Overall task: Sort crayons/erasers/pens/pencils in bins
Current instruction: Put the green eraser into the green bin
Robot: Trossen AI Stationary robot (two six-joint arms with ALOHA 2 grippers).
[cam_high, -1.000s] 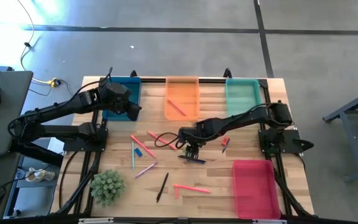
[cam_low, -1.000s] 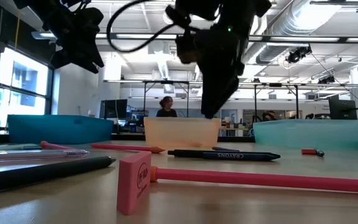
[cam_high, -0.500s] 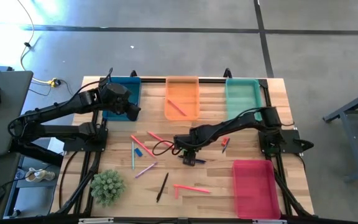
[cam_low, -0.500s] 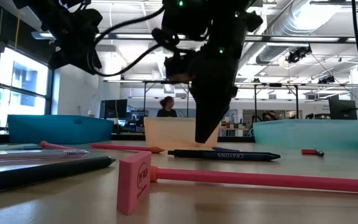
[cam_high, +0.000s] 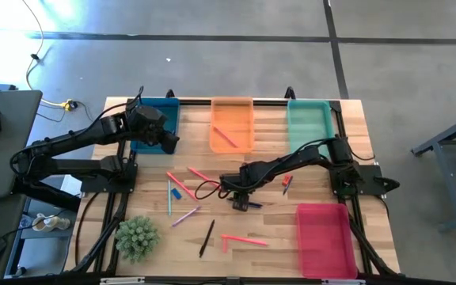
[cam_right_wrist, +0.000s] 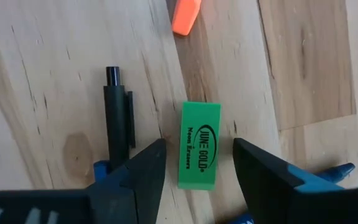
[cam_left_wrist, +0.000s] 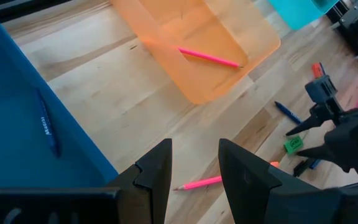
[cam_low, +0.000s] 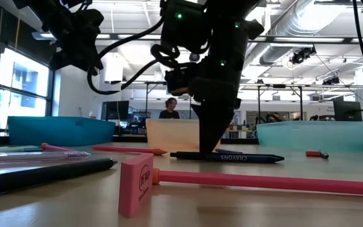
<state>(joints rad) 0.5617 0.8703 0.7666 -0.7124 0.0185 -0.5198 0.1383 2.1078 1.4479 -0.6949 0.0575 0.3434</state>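
Observation:
My right gripper (cam_right_wrist: 199,144) stands open at the table's middle (cam_high: 240,192), pointing down. Its fingers stand on either side of a green eraser (cam_right_wrist: 199,149) that lies flat on the wood, apart from it. Beside the eraser lie a black pen (cam_right_wrist: 117,118), an orange eraser (cam_right_wrist: 186,14) and a dark blue crayon (cam_low: 227,156). My left gripper (cam_left_wrist: 194,146) hangs open and empty over the near edge of the dark blue bin (cam_high: 155,123). The orange bin (cam_high: 232,124) holds a pink pencil (cam_left_wrist: 209,57). The teal bin (cam_high: 309,123) and the red-pink bin (cam_high: 321,237) stand on the right.
Pink and blue sticks (cam_high: 182,186) lie left of centre, and a black pen (cam_high: 207,237) and a pink stick (cam_high: 244,239) lie near the front. A pink eraser (cam_low: 136,183) stands close to the low camera. A green plant (cam_high: 137,236) sits at front left. A blue stick (cam_left_wrist: 45,127) lies in the dark blue bin.
My right gripper has come down from above the table until its fingertips are at table height around the green eraser, shifting a little toward the table's left edge. The things on the table have kept their places.

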